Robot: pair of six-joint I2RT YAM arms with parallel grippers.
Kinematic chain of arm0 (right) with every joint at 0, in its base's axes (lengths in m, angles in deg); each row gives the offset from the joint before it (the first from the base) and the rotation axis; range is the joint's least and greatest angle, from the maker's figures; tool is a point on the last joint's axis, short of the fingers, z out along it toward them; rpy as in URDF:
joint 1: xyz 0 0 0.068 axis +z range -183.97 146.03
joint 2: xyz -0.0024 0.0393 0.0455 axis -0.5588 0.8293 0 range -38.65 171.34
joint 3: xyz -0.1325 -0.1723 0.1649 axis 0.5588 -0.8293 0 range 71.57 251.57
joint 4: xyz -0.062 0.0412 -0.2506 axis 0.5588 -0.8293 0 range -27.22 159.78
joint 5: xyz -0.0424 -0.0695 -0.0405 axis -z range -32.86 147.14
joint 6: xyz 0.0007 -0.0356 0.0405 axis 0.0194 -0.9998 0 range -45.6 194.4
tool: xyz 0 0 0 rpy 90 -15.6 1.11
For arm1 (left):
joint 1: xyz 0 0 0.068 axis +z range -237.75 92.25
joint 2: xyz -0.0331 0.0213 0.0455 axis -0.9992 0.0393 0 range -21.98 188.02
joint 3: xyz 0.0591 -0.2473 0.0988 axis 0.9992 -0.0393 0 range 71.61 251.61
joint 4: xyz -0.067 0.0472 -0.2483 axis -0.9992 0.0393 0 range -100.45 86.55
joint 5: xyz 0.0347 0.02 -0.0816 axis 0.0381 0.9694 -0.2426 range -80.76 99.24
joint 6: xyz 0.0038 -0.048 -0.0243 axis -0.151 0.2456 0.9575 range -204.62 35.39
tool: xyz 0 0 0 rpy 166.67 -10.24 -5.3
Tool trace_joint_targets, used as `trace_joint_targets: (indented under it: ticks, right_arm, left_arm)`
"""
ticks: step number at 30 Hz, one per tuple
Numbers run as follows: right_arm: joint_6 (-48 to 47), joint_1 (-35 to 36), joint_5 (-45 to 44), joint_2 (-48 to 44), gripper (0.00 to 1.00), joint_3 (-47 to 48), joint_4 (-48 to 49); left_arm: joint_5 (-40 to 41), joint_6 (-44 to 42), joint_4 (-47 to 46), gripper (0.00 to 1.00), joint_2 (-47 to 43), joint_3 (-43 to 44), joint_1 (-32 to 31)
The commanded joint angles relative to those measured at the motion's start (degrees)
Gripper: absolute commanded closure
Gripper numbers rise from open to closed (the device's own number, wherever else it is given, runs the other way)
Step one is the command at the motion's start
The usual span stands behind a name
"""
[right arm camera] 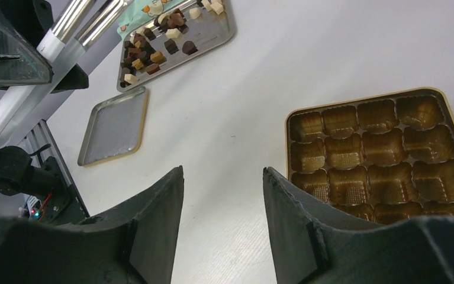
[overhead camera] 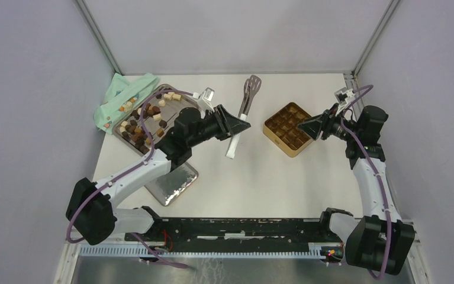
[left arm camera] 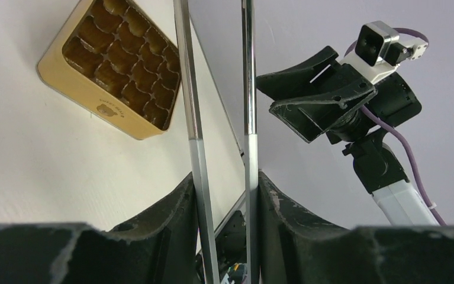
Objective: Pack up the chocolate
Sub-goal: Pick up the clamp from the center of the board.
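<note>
1. Chocolate (overhead camera: 143, 118) (right arm camera: 153, 44): small dark brown, light brown and cream-white pieces lie loose on a shiny metal tray (overhead camera: 119, 131) (right arm camera: 224, 32) at the rear left of the tabletop (overhead camera: 260, 177).
2. Writing: the gold tin (overhead camera: 289, 129) (left arm camera: 82, 89) (right arm camera: 425, 97) has a small dark emblem on its side wall in the left wrist view. Its lettering is too small to read. The mint-green bag (overhead camera: 118, 97), just beside the tray, carries small printed figures and no text I can read.
3. Left claw (overhead camera: 242, 123) (left arm camera: 227, 177): clenched on the tongs (overhead camera: 245, 103) (left arm camera: 192, 89) (right arm camera: 64, 29). Both metal arms run between its fingers, and the white end sticks out on the near side in the top view.
4. Right claw (overhead camera: 307, 126) (right arm camera: 223, 177): released, fingers spread with only bare tabletop between them. It hangs just beside the right edge of the gold tin.
5. Position of the chocolate relative to the claws: it is behind and to the left of the left claw, whose forearm crosses over the tray's near corner in the top view. It is well apart from the right claw, with the tongs and the tin between.
6. Gold tin: right of centre and turned cornerwise. Its moulded cavities show only bare gold liner.
7. Second tray (overhead camera: 174, 180) (right arm camera: 115, 124): nearer the arm bases, showing bare metal.
</note>
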Motion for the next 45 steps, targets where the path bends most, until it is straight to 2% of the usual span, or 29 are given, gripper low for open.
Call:
trace_joint_targets:
  ticks: [1,4,7,8,9,11,17,21,25,27,30,34,36,40,45]
  right_arm:
    - [1.82,-0.19,3.32,-2.14,0.42,-1.69,6.23]
    - [9.57,0.86,5.18,-2.18,0.36,-3.66,13.41]
    - [31.11,4.33,5.57,-1.09,0.21,-6.67,32.68]
    - [39.23,5.54,4.42,-0.65,0.08,-7.60,38.66]
    - [45.14,6.92,3.22,-0.23,0.02,-8.36,45.69]
    - [54.34,9.13,0.09,0.64,0.02,-8.53,54.17]
    - [60.35,15.84,-4.35,4.50,0.02,-5.33,55.28]
    - [60.74,17.38,-5.19,6.32,0.02,-3.67,53.21]
    - [64.27,17.80,-6.15,7.53,0.02,-2.69,56.34]
    - [64.72,17.77,-6.28,7.80,0.07,-1.64,56.69]
    - [66.14,17.80,-6.71,7.75,0.23,-1.58,56.45]
    - [67.39,17.82,-7.38,7.41,0.62,-2.86,56.41]
    - [67.48,17.77,-7.22,7.62,0.73,-3.14,56.53]
    - [67.87,17.78,-7.12,8.01,0.78,-2.97,56.67]
    - [68.07,17.77,-7.21,8.02,0.71,-3.14,56.24]
  left_arm:
    - [-5.29,0.52,-1.07,0.73,0.29,3.90,0.14]
    - [-8.36,1.13,-3.87,0.72,2.02,4.00,0.06]
    - [-11.46,3.58,-11.60,0.72,3.48,2.81,-0.24]
    - [-12.09,4.56,-13.90,0.73,4.10,2.76,-0.43]
    - [-12.34,5.20,-15.42,0.73,4.78,3.04,-0.83]
    - [-12.03,5.89,-17.66,0.73,5.88,3.83,-1.89]
    - [-8.36,8.50,-23.51,0.74,8.56,5.44,-5.59]
    - [-6.92,8.82,-24.98,0.74,10.31,7.26,-7.98]
    - [-6.87,8.96,-25.73,0.74,12.08,8.76,-9.49]
    - [-6.96,9.02,-25.88,0.74,12.58,9.01,-9.64]
    - [-6.90,9.11,-26.47,0.74,12.72,8.95,-9.79]
    - [-6.79,9.56,-27.40,0.73,13.09,9.11,-9.65]
    - [-6.95,10.36,-28.43,0.72,13.60,9.03,-9.65]
    - [-7.60,12.09,-31.09,0.70,14.45,8.49,-9.61]
    - [-8.38,11.72,-31.38,0.68,14.48,7.94,-9.67]
